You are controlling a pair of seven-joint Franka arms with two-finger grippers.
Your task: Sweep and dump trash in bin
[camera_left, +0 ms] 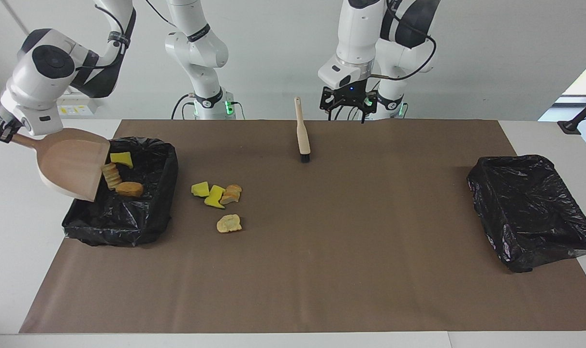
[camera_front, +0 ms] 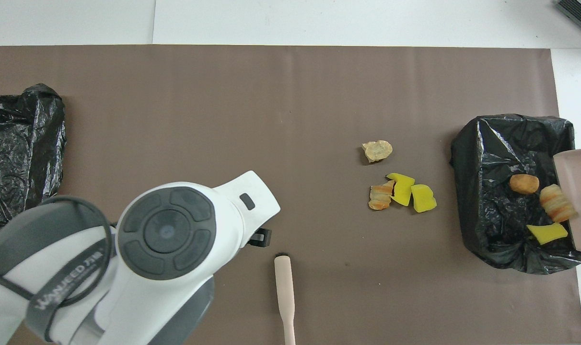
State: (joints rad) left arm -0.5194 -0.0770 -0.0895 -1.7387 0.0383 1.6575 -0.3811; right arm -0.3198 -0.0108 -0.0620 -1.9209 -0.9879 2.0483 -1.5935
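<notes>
My right gripper (camera_left: pixel 4 131) is shut on the handle of the beige dustpan (camera_left: pixel 70 162), which is tipped steeply over the black-lined bin (camera_left: pixel 143 212) at the right arm's end. Three pieces of trash are dropping off the dustpan into that bin: a yellow one (camera_left: pixel 121 158), a striped one (camera_left: pixel 110 175) and a tan-orange one (camera_left: pixel 129 189). Several more pieces of trash (camera_left: pixel 218 195) sit on the brown mat beside the bin, also seen from overhead (camera_front: pixel 400 189). The brush (camera_left: pixel 301 133) lies on the mat near the robots. My left gripper (camera_left: pixel 346 115) hangs open above the mat's edge beside the brush, holding nothing.
A second black-lined bin (camera_left: pixel 530 208) stands at the left arm's end of the table. The brown mat (camera_left: pixel 322 266) covers most of the table. From overhead, the left arm's wrist (camera_front: pixel 166 235) hides part of the mat beside the brush (camera_front: pixel 284 282).
</notes>
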